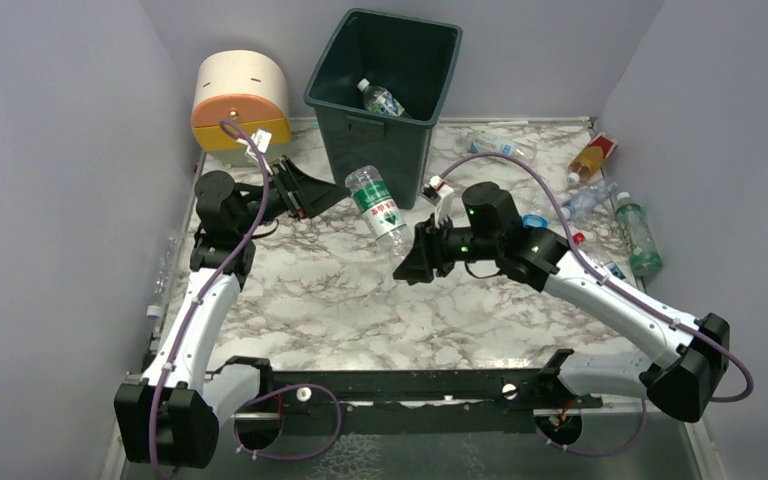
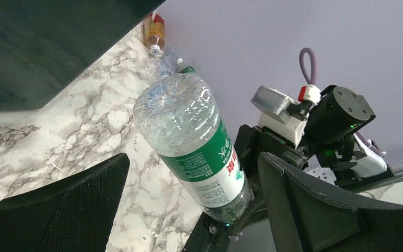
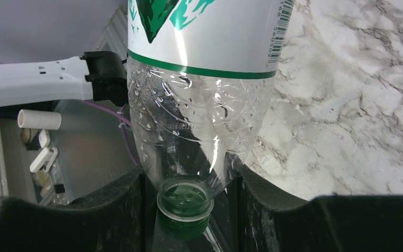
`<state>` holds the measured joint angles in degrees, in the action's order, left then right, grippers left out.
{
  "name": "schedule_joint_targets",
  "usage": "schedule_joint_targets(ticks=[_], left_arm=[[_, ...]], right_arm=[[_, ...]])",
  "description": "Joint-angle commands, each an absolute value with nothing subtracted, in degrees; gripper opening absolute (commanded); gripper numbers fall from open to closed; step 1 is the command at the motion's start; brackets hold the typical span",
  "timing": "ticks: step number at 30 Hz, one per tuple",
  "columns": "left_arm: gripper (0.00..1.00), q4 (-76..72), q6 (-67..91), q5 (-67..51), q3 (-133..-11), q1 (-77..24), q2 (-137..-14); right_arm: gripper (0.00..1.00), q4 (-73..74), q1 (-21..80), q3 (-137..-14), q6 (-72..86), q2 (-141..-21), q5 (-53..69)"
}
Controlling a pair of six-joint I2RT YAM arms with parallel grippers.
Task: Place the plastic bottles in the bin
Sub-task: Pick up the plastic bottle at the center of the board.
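My right gripper (image 1: 407,262) is shut on the neck end of a clear bottle (image 1: 375,205) with a green and white label, and holds it tilted above the table. In the right wrist view the green cap (image 3: 184,215) sits between my fingers (image 3: 110,210). My left gripper (image 1: 325,195) is open; its jaws stand wide just short of the bottle's base end (image 2: 189,131) without touching it. The dark green bin (image 1: 350,135) stands just behind, with one clear bottle (image 1: 380,98) inside.
Several bottles lie at the right back: an orange one (image 1: 590,158), clear ones (image 1: 500,145) (image 1: 588,200) and a green one (image 1: 638,235). Another lies along the left wall (image 1: 165,265). The cream and orange drawer unit (image 1: 240,100) stands left of the bin.
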<state>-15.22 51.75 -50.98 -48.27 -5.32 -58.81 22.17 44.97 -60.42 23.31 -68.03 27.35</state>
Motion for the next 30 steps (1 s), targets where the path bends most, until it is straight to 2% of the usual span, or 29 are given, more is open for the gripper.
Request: schedule_joint_targets(ticks=[1,16,22,27,30], left_arm=[[0.99,-17.0,52.5,-52.1,-47.4,-5.9,-57.2],[0.99,-17.1,53.0,-50.7,-47.0,-7.6,-55.8],[0.87,-17.1,53.3,-50.8,-46.6,-7.9,-55.7],[0.81,-17.1,53.5,-50.6,-46.3,-8.0,-55.5],[0.72,-17.1,53.6,-50.6,-46.2,-8.0,-55.6]], right_arm=[[0.47,19.2,48.1,-64.7,23.2,-70.0,24.7],[0.47,15.3,55.4,-69.6,23.8,-76.7,20.4],[0.48,15.1,55.9,-69.7,23.9,-77.0,18.9],[0.50,15.5,55.9,-69.6,23.8,-76.6,18.0],[0.51,15.4,55.9,-69.4,24.0,-76.6,17.9]])
